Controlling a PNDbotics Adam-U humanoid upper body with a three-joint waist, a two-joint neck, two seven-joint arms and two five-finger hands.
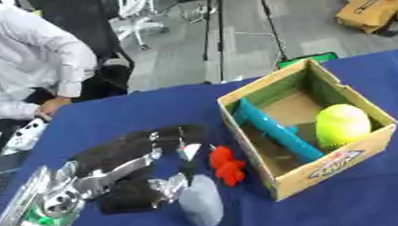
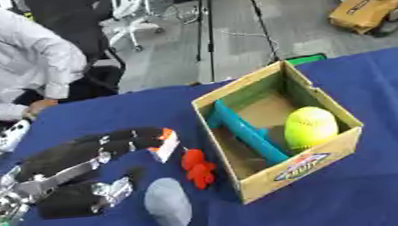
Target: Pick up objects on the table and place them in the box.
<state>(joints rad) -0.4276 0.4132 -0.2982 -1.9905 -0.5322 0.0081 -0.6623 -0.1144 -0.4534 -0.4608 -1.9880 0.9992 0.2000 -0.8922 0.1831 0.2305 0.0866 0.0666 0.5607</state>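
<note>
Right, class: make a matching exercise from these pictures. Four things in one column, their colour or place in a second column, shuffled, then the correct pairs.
Things:
1. ball
2. red toy
3. grey object
4. box

Descriptions:
A. lies on the cloth nearest the camera
B. yellow-green, inside the box
C. cardboard, open on top
D. between the robot hand and the box

Pairs: 1-B, 2-D, 3-A, 4-C

Blue table (image 1: 106,116) with cardboard box (image 2: 305,172), red toy (image 2: 197,168), grey object (image 2: 167,203).
</note>
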